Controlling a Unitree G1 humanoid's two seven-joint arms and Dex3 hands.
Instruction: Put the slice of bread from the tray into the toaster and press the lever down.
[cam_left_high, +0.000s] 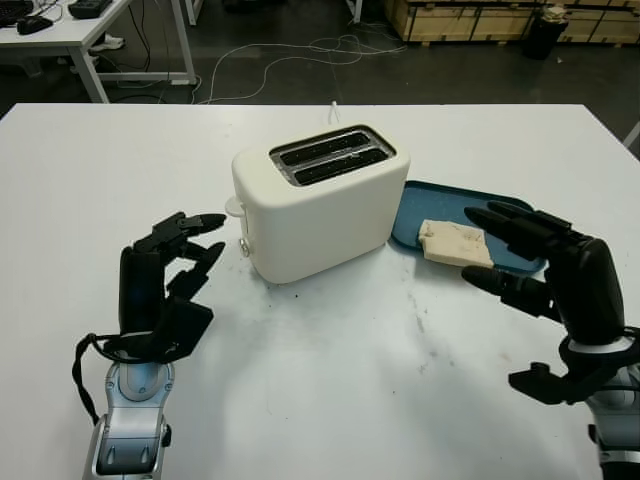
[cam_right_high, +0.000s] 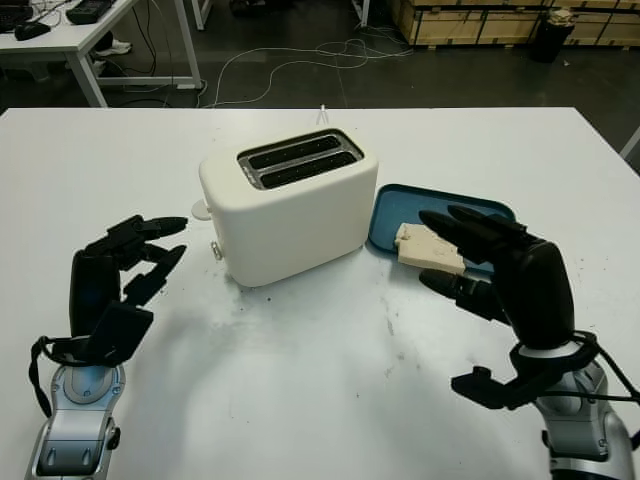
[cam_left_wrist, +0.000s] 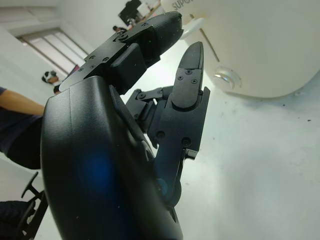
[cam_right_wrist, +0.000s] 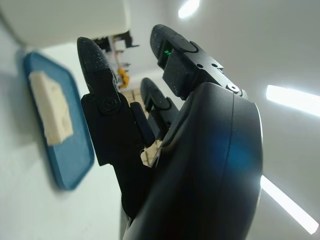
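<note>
A: Where do we see the pale square slice of bread (cam_left_high: 455, 244)?

B: On the flat blue tray (cam_left_high: 410, 216), at 3 o'clock from the cream 2-slot toaster (cam_left_high: 318, 203).

A: And our hands?

B: Our right hand (cam_left_high: 528, 252) holds nothing, near the tray. Our left hand (cam_left_high: 172, 262) holds nothing, at 9 o'clock.
</note>
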